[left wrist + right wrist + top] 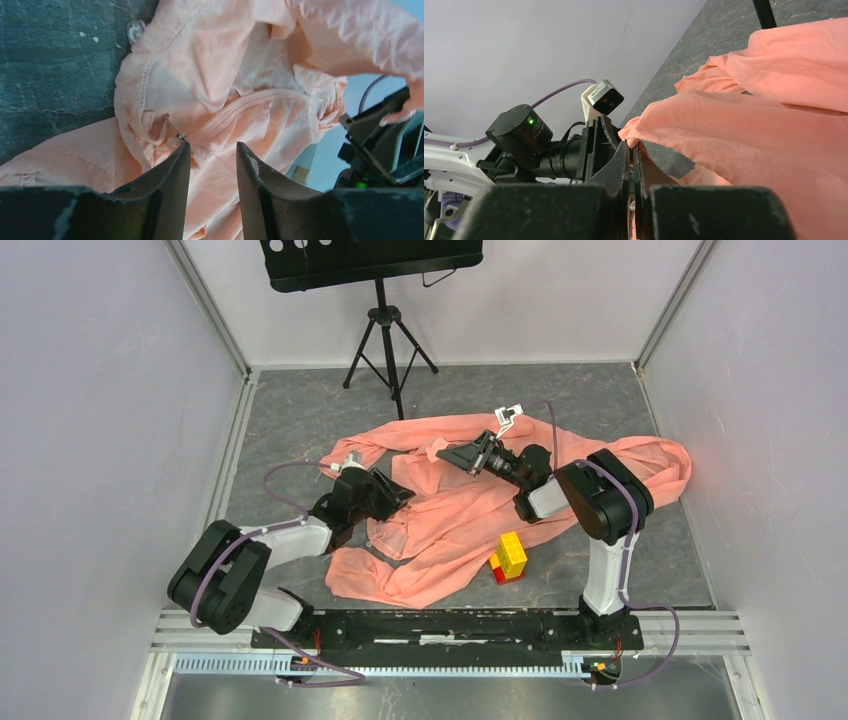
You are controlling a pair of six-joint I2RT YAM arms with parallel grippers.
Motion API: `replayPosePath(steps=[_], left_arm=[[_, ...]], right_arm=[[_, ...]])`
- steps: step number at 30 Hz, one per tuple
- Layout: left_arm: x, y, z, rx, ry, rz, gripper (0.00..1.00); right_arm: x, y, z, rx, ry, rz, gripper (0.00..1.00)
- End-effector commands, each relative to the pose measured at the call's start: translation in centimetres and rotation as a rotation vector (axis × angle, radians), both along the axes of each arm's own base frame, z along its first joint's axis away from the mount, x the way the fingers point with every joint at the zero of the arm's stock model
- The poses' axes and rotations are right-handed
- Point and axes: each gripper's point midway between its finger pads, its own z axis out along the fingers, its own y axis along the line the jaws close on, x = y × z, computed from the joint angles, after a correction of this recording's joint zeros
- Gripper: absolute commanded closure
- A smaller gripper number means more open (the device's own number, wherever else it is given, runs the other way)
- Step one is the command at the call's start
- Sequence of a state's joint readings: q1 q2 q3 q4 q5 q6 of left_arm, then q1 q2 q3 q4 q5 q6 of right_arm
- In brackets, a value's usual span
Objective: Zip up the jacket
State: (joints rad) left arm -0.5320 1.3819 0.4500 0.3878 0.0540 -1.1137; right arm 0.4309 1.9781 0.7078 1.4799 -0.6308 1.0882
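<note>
The salmon-pink jacket [455, 515] lies crumpled across the middle of the grey floor. In the left wrist view its zipper line [250, 97] runs up to the right, and a small metal zipper pull [177, 134] sits just off the tip of my left finger. My left gripper [212, 147] hovers open over the fabric [210, 60] with nothing clamped; it shows from above [400, 495] at the jacket's left side. My right gripper [631, 146] is shut on a fold of the jacket's edge [724, 125] and holds it lifted [445, 452].
A yellow-and-red block stack [510, 556] stands on the floor just off the jacket's near edge, beside the right arm's base. A black music stand on a tripod [388, 330] is at the back. White walls [100, 440] close in both sides.
</note>
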Motion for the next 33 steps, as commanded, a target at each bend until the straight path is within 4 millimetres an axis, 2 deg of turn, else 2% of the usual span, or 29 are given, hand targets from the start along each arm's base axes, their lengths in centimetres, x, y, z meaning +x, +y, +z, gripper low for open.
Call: replayPosePath(steps=[1, 13, 20, 25, 29, 31, 33], left_arm=[[0.7, 0.2, -0.5, -0.046, 0.149, 0.105, 0.56], [0.7, -0.3, -2.1, -0.044, 0.247, 0.118, 0.56], [1.8, 0.2, -2.5, 0.003, 0.208, 0.14, 0.68], [2.1, -0.4, -2.7, -0.007, 0.2, 0.112, 0.72], [2.8, -0.1, -2.1, 0.059, 0.13, 0.084, 0.82], [3.5, -0.1, -1.0, 0.136, 0.034, 0.03, 0.89], [3.6, -1.2, 0.8, 0.198, -0.092, -0.068, 0.94]], right_arm=[[-1.2, -0.3, 4.3, 0.098, -0.218, 0.019, 1.0], [-1.3, -0.2, 4.4, 0.106, -0.218, 0.025, 1.0], [-1.3, -0.3, 4.4, 0.107, -0.217, 0.024, 1.0], [-1.3, -0.2, 4.4, 0.117, -0.213, 0.029, 1.0], [-1.4, -0.3, 4.5, 0.121, -0.214, 0.031, 1.0], [-1.4, -0.2, 4.5, 0.121, -0.213, 0.032, 1.0], [-1.4, -0.2, 4.4, 0.12, -0.213, 0.033, 1.0]])
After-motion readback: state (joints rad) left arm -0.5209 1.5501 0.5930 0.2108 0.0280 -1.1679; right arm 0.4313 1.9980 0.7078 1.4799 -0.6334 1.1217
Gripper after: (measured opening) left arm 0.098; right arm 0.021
